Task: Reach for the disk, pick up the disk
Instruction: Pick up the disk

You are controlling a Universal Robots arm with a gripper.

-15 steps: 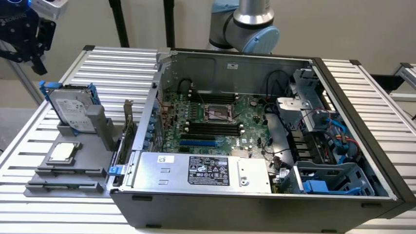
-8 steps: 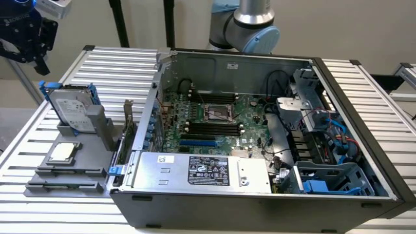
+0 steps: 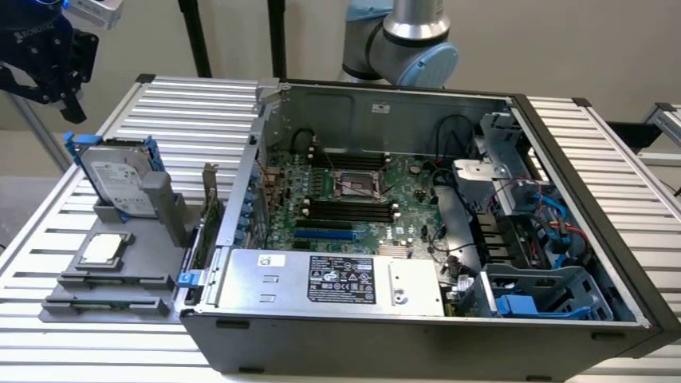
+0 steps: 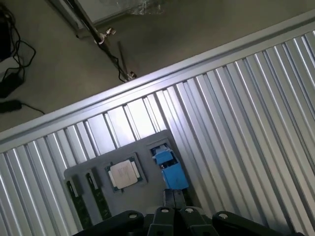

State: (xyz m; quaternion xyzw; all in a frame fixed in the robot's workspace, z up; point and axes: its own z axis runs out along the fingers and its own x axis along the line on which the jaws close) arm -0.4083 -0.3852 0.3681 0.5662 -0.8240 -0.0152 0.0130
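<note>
The disk stands upright in a grey holder at the exterior view's left, a silver drive with a white label between blue carrier rails. My black gripper hangs just above and to the left of it, close to it. In the wrist view the disk appears edge-on as a blue carrier, just ahead of my gripper. The two fingers are pressed together, shut with nothing between them.
A grey fixture beside the disk carries a small square chip. An open computer case with a silver power supply box sits to the right on the slatted metal table. Cables lie on the floor beyond the table edge.
</note>
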